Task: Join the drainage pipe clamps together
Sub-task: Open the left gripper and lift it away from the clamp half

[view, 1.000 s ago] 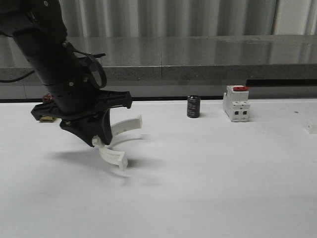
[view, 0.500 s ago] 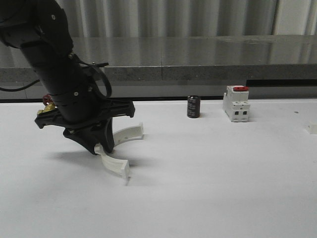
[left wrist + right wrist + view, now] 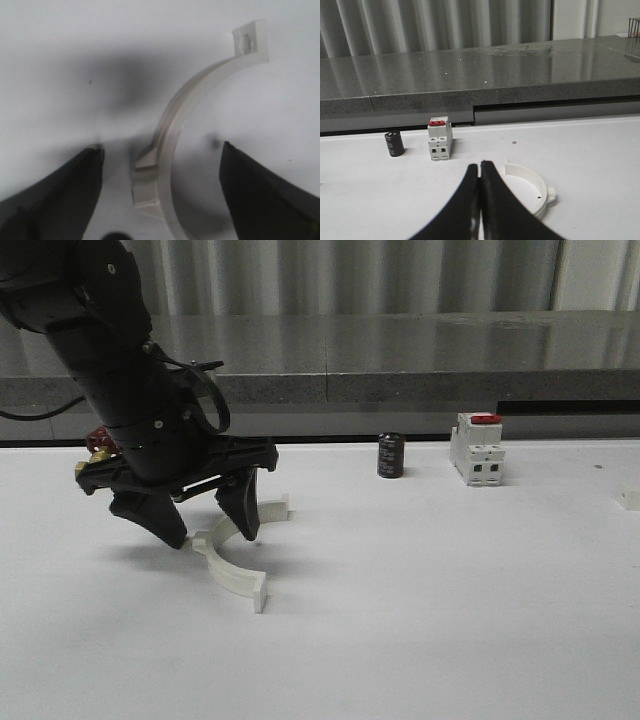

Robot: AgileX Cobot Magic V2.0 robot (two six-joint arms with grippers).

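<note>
Since the earlier frame the left gripper (image 3: 213,528) had spread its fingers and let go of one half-ring (image 3: 233,571), which lay flat on the table (image 3: 420,620) at lower left of centre in the front view. Its upper end sat free on the table, with nothing beside it. The step in hand looked like the release after setting the half-ring down. The right gripper (image 3: 480,200) had its fingers pressed together, empty. Next would likely come drawing the left gripper away and fetching the other half-ring.
</note>
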